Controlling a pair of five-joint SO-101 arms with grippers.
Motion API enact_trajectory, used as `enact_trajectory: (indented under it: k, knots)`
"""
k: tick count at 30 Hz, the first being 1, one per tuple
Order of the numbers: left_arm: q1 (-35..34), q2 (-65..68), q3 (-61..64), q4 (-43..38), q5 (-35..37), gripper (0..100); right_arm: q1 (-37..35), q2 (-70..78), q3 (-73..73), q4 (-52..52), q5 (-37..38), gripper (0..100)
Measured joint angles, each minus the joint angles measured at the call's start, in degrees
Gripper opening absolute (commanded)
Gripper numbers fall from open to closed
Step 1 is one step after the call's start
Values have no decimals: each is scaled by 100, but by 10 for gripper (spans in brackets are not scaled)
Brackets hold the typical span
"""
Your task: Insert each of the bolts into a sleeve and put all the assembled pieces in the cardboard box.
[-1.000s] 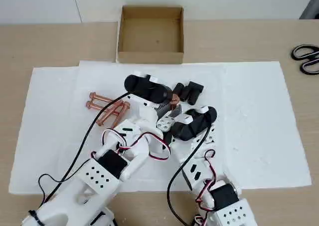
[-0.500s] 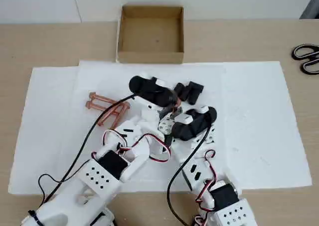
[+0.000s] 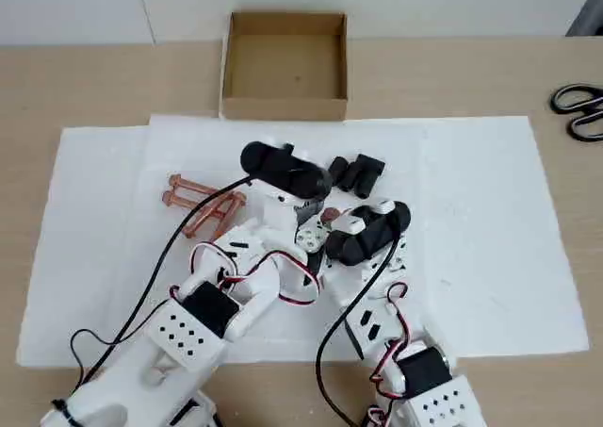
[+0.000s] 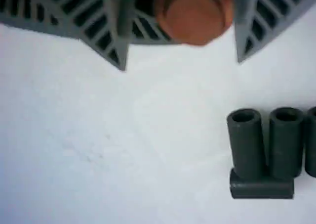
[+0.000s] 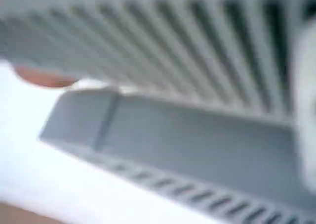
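Insertion is in hand: the left gripper's fingers stand open around the head of 1 copper bolt (image 4: 193, 11) over the middle of the white sheet (image 3: 490, 220), near the black sleeves (image 4: 257, 145). The right gripper (image 3: 318, 231) sits just beside it, and I cannot tell its state. Next, the left gripper needs to move away. Spare bolts (image 3: 203, 201) lie toward the sheet's left edge, and the cardboard box (image 3: 226, 69) stands beyond its far edge.

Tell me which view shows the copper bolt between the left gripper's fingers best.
The left wrist view: the copper bolt faces the camera head-on, large, between the left gripper's open fingers. The high view gives a small copper spot between the arms. The right wrist view catches a blurred orange sliver.
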Motion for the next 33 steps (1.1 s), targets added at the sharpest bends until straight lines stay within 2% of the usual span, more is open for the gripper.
enact_trajectory:
  k: [6,15,19,23,27,30,33]
  knots:
    - [-281,-431,-97,607,0,209,0,0,0,0,0,4]
    - [-686,-844,-105,1055,0,212,0,0,0,0,0,4]
    - [-1178,-976,-492,1644,0,213,53,0,0,18,0,4]
    - [-2198,-1037,-1169,2919,-9,213,422,0,-316,642,-53,4]
    - [-3684,-1055,-1758,4193,0,211,677,334,-1415,1459,-62,4]
    - [-4721,-1055,-1864,4668,0,211,844,1178,-2426,1618,62,4]
    - [-5389,-1055,-1873,4923,0,211,985,2505,-3675,1618,114,4]
